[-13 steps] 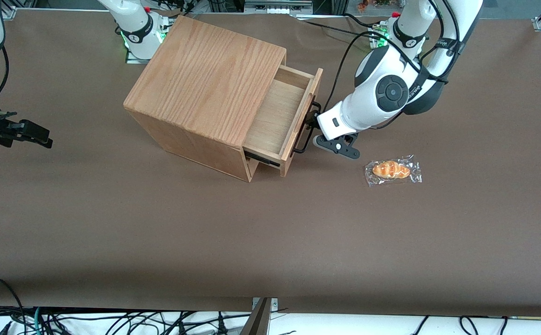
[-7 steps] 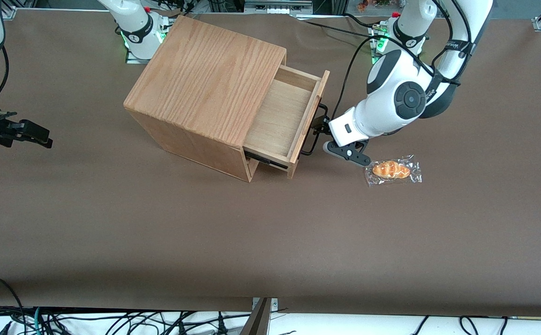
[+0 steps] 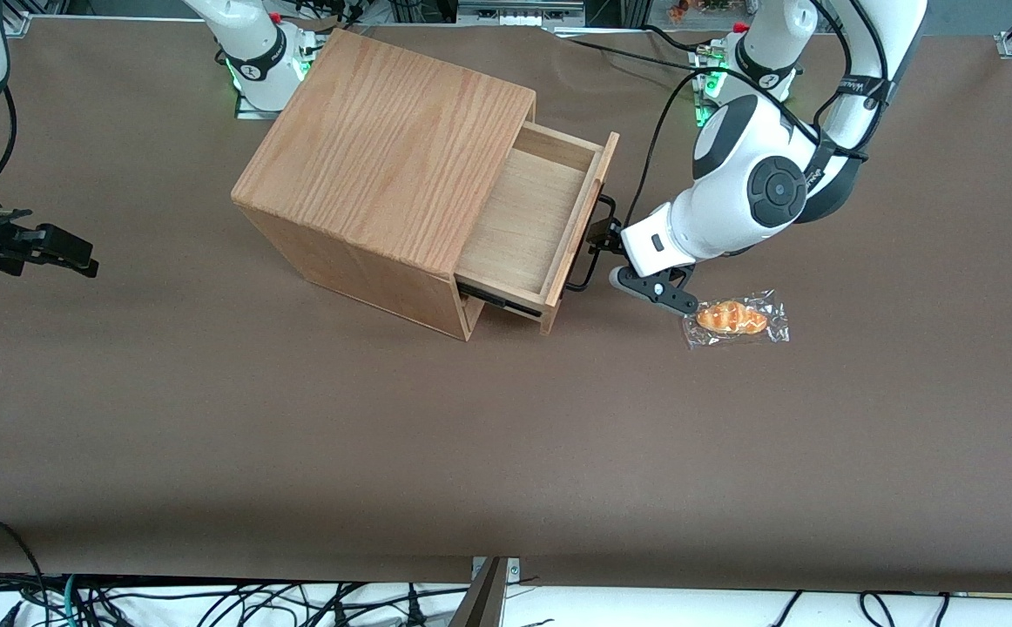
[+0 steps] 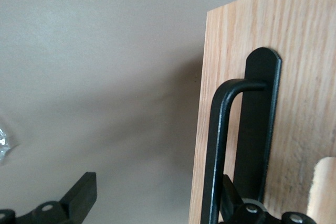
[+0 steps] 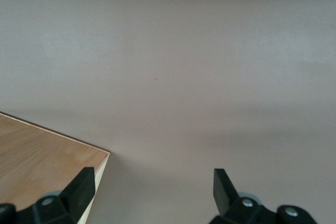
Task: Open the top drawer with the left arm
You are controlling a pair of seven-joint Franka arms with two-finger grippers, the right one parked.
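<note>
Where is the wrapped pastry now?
In the front view, the wrapped pastry lies on the table toward the working arm's end, beside the end effector at the drawer handle.

Brown table: box, wrapped bread.

The drawer stands pulled out of the box. The left arm's gripper is at its handle. A wrapped pastry lies near on the tabletop.

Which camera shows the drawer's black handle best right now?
The left wrist view: the handle stands in its right half, one gripper finger hooked under the bar, fingers spread. The front view shows it small against the top drawer. The right wrist view misses it.
</note>
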